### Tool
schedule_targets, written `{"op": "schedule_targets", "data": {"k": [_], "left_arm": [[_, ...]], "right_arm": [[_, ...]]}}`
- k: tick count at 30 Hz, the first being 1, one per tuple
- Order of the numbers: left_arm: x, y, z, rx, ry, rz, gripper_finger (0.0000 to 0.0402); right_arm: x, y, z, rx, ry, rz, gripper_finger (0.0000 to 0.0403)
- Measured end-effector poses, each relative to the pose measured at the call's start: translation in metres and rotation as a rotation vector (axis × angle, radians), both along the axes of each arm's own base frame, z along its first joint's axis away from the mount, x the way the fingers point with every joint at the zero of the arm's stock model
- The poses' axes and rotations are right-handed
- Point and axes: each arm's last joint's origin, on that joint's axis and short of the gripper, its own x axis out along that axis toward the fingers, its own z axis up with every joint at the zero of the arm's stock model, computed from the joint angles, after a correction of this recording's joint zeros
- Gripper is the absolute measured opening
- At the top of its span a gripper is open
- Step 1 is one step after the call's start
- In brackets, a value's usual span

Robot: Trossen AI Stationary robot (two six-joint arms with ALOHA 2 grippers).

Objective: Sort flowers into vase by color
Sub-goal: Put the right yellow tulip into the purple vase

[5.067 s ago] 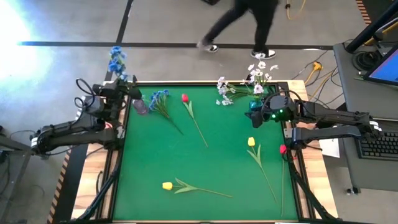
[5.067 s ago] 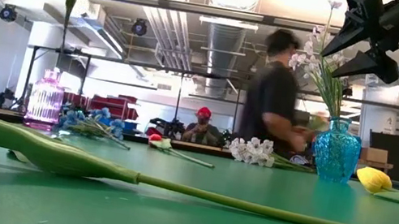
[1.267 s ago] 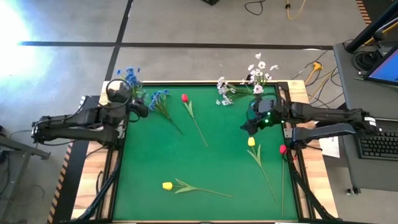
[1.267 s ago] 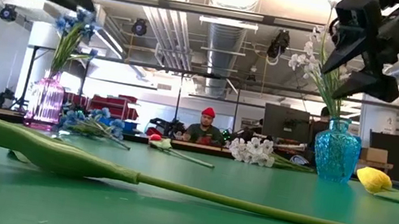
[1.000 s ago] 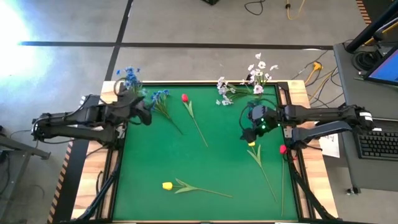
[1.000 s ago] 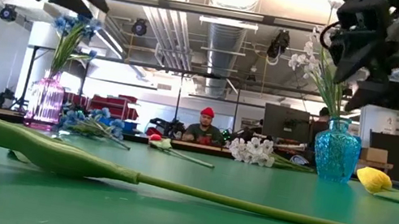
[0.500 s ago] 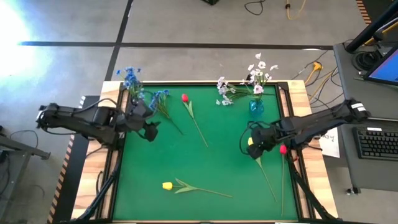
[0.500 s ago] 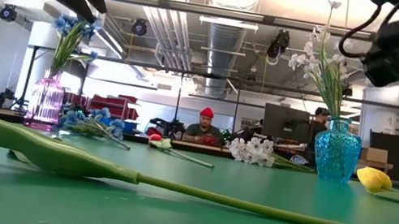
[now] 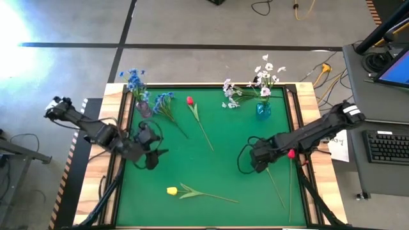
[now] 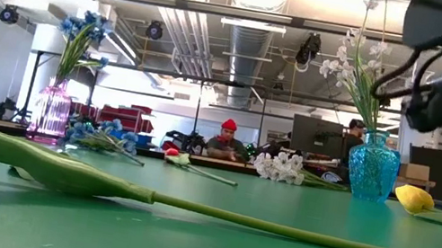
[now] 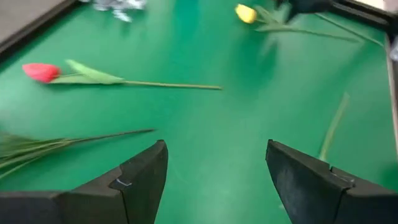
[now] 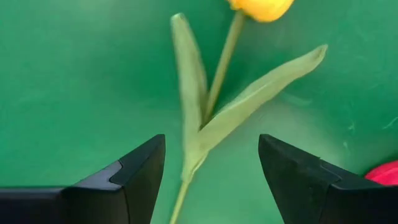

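Blue flowers (image 9: 134,81) stand in a purple vase (image 10: 50,112) at the far left, and more blue flowers (image 9: 164,99) lie on the mat beside it. White blossoms (image 9: 266,70) stand in a blue vase (image 9: 262,110); a white spray (image 9: 229,97) lies next to it. A red tulip (image 9: 190,100), a yellow tulip (image 9: 171,190) and a second red tulip (image 9: 291,153) lie on the green mat. My right gripper (image 12: 211,142) hangs open above another yellow tulip (image 12: 261,7), its fingers either side of the stem (image 12: 214,81). My left gripper (image 9: 150,156) is open over bare mat.
The green mat (image 9: 217,172) lies in a raised wooden frame (image 9: 307,96). A person (image 10: 226,139) sits in the room beyond the table. A desk with a keyboard (image 9: 390,147) stands past the right edge.
Both grippers have moved from beside the vases toward the table's near edge. My left gripper has left the purple vase and gone out over the mat. My right gripper has come over the right yellow tulip. My right gripper has stayed open; my left has opened, and the blue flowers it held now stand in the purple vase.
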Motion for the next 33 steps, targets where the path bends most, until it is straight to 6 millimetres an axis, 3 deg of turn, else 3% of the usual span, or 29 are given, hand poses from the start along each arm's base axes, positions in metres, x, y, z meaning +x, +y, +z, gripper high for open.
{"op": "schedule_targets", "data": {"k": [10, 25, 33], "left_arm": [[0.0, -0.039, -0.019, 0.024, 0.1, -0.17, 0.026], [0.002, -0.042, -0.022, -0.011, 0.109, -0.161, 0.026], [0.006, -0.045, -0.019, -0.015, 0.059, -0.166, 0.026]], "right_arm": [[0.008, 0.01, -0.019, -0.035, 0.032, 0.053, 0.0203], [0.011, 0.013, -0.021, -0.042, -0.013, 0.073, 0.0074], [0.013, 0.013, -0.021, -0.048, -0.042, 0.132, 0.0023]]}}
